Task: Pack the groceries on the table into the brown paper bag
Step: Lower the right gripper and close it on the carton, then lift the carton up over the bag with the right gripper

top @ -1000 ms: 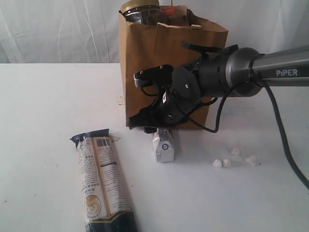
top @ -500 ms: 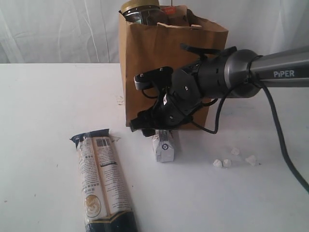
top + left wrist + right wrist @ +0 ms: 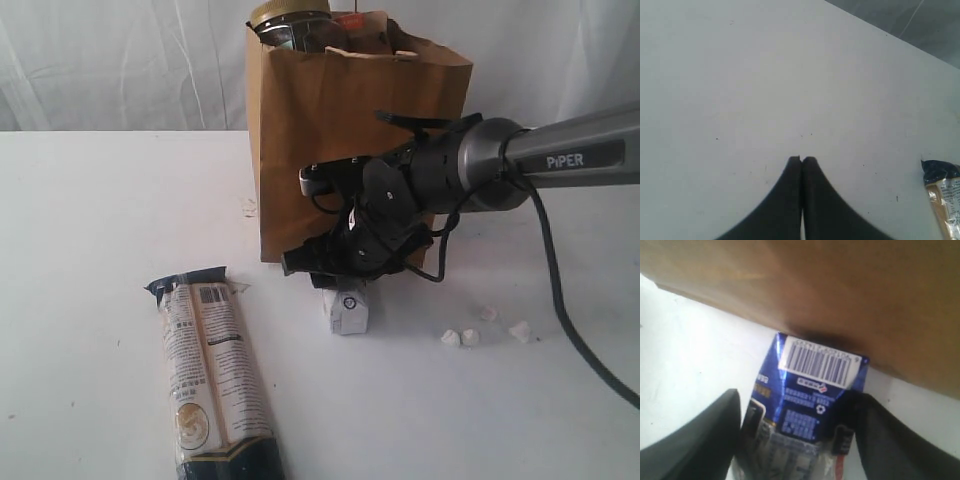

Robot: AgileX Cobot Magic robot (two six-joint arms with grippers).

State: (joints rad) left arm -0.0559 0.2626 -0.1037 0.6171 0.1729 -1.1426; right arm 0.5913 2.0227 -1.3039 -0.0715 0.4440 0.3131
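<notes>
My right gripper (image 3: pixel 796 407) astride the small blue-white carton (image 3: pixel 347 312) near the brown paper bag (image 3: pixel 330 130), hold uncertain; my left gripper (image 3: pixel 801 160) closed.

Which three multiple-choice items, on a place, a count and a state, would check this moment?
1. Where is the carton?
A. on the table, at the foot of the bag
B. inside the bag
C. on the floor

2. How many packaged groceries lie outside the bag?
A. one
B. two
C. four

3. How is the left pincer?
A. open wide
B. shut on a jar
C. shut, empty

Answers:
1 A: the exterior view shows it on the table by the bag's base.
2 B: only the carton and the packet are out.
3 C: its jaws meet with nothing between.
</notes>
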